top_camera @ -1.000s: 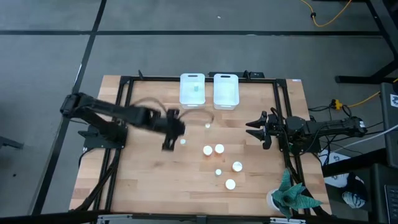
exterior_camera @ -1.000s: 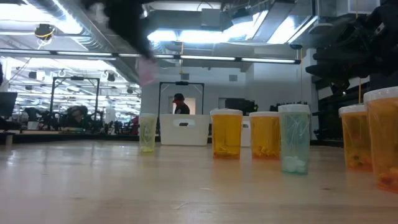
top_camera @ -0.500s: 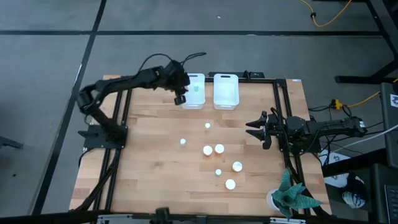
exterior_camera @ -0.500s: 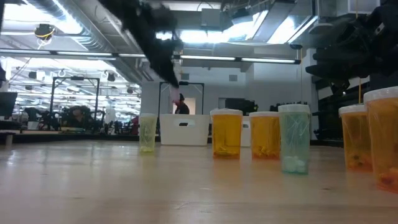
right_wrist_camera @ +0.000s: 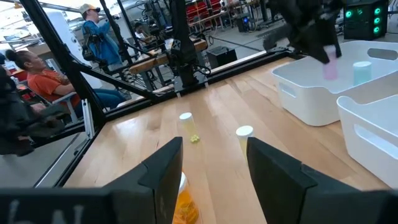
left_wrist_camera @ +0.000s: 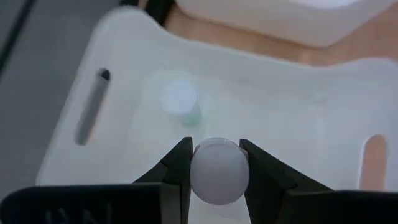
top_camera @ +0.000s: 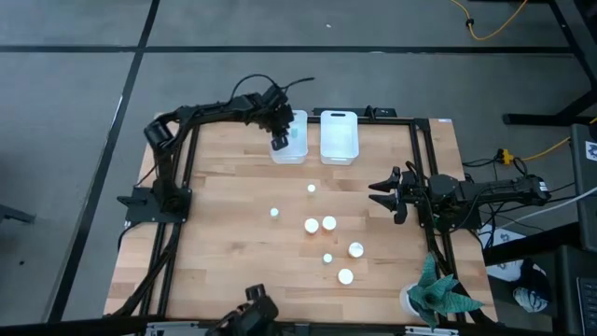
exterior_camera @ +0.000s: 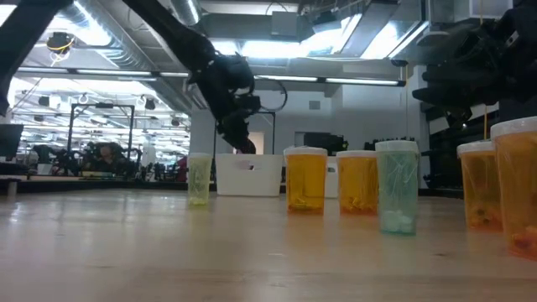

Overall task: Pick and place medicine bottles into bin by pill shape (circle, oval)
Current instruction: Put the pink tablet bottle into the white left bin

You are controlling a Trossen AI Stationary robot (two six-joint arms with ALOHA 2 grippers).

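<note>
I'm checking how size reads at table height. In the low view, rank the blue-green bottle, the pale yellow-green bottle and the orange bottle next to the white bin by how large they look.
1. Blue-green bottle, tallest.
2. Orange bottle, though it seems to stand farther back, so its true size may match or exceed the first.
3. Pale yellow-green bottle, plainly smallest, but also far from the camera.

Wooden table top (top_camera: 224, 243), ringed by a black metal frame (top_camera: 184, 177). Green spiky plant (top_camera: 438, 294) at the table's near right corner. Yellow cable (top_camera: 490, 28) on the grey floor beyond the table. Two people past the table's edge in the right wrist view: one in orange (right_wrist_camera: 46, 81), one in blue (right_wrist_camera: 102, 37). Bright ceiling lights (exterior_camera: 277, 46) overhead in the low view.
</note>
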